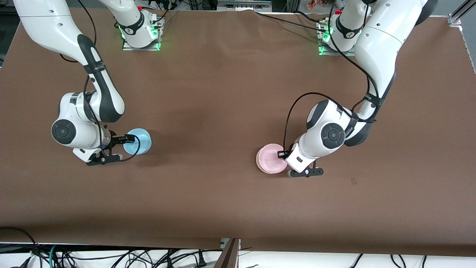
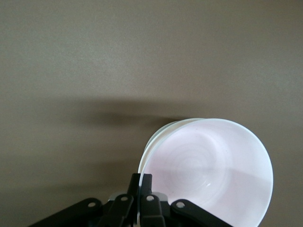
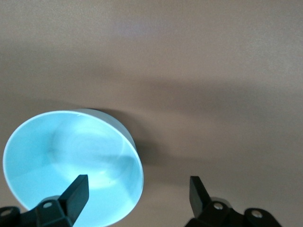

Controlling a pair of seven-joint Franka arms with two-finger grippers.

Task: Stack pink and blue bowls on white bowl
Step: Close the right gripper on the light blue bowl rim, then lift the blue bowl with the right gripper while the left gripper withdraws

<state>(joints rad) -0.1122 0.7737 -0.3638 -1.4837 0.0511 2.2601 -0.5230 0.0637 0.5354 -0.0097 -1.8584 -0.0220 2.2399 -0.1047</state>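
Note:
The pale pink bowl (image 1: pixel 272 158) lies in the white bowl (image 1: pixel 257 161), whose rim shows just under it at the side toward the right arm's end. My left gripper (image 1: pixel 283 154) is shut on the pink bowl's rim. In the left wrist view the fingers (image 2: pixel 143 182) pinch the pink bowl (image 2: pixel 213 165), which is tilted, with the white rim (image 2: pixel 158 135) under it. The sky blue bowl (image 1: pixel 137 141) stands upright toward the right arm's end. My right gripper (image 1: pixel 125 140) is open astride its rim: one finger (image 3: pixel 78 187) is over the blue bowl (image 3: pixel 61 151), the other outside.
The brown table (image 1: pixel 223 111) has bare room between the two bowls and toward the front camera. The arms' bases (image 1: pixel 141 33) stand at the table's edge farthest from that camera. Cables lie below the table's near edge.

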